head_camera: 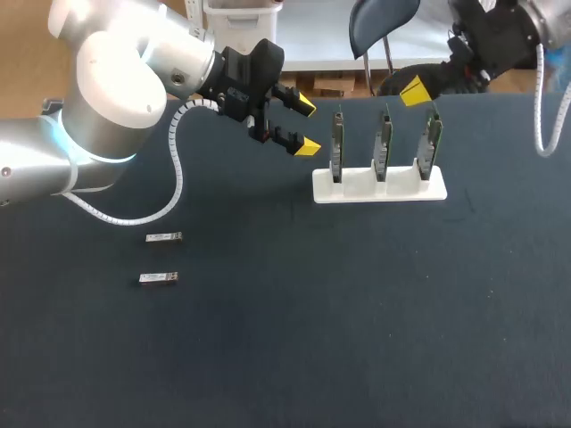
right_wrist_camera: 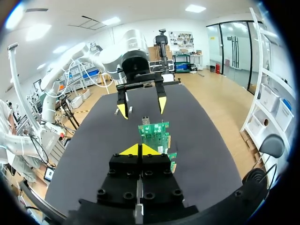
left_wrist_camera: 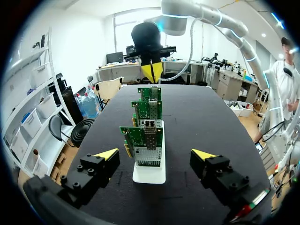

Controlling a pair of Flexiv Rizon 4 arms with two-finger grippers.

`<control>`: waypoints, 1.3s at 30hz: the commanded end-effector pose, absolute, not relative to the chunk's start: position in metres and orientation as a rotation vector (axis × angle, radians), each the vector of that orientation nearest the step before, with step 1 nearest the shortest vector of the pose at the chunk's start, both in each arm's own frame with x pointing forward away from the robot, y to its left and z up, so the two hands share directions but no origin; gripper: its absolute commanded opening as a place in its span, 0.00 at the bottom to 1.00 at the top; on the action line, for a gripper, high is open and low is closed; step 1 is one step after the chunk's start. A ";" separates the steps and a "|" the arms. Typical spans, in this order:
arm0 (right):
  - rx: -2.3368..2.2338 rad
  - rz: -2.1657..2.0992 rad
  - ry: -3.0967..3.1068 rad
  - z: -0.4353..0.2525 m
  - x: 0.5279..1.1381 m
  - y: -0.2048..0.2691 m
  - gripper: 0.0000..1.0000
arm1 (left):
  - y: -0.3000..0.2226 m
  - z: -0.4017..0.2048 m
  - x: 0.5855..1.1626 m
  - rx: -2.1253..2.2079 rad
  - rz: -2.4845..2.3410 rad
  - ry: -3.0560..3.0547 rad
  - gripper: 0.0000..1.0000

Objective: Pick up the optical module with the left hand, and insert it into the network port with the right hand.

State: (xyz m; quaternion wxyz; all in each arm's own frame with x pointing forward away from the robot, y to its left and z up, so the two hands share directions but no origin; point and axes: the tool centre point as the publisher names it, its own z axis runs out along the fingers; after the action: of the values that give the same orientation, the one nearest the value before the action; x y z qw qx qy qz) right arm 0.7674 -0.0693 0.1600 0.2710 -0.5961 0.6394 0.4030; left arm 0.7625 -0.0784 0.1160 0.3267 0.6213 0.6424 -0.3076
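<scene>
My left gripper (head_camera: 306, 127) hung spread and empty beside the card rack (head_camera: 379, 187). The far module (head_camera: 164, 237) and near module (head_camera: 159, 278) lay well back toward me on its side, long axes crosswise. My right gripper (head_camera: 414, 90), pressed together and empty, was farther off.

The table (head_camera: 357, 339) has a dark, matt, cloth-like cover, faintly speckled. Right of centre, the white stand (head_camera: 379, 189) looks like smooth plastic and holds green circuit boards (head_camera: 337, 143) with dull metal edges. At left, the upper module (head_camera: 164, 237) and lower module (head_camera: 159, 278) gleam like bare metal. The left arm (head_camera: 116, 80), upper left, has a glossy white shell — its left gripper (head_camera: 307, 127) is matt black plastic with yellow tips.
</scene>
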 end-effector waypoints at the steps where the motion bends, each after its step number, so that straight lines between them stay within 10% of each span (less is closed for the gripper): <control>1: -1.612 1.067 1.734 0.155 0.766 -0.073 0.00 | -0.079 0.117 0.763 1.631 -0.803 1.689 1.00; 29: -1.642 1.100 1.725 0.149 0.768 -0.074 0.00 | -0.079 0.117 0.763 1.631 -0.803 1.689 1.00; 30: -1.637 1.071 1.729 0.149 0.768 -0.073 0.39 | -0.079 0.117 0.763 1.631 -0.803 1.689 1.00; 31: -1.624 1.094 1.726 0.149 0.768 -0.072 1.00 | -0.079 0.117 0.763 1.631 -0.803 1.689 1.00; 39: -1.624 1.094 1.726 0.149 0.768 -0.072 1.00 | -0.079 0.117 0.763 1.631 -0.803 1.689 1.00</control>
State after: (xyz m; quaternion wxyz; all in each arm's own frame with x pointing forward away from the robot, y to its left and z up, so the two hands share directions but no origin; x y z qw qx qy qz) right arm 0.7699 -0.0722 0.1493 0.2608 -0.6005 0.6378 0.4057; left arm 0.7625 -0.0784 0.1160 0.3267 0.6212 0.6424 -0.3076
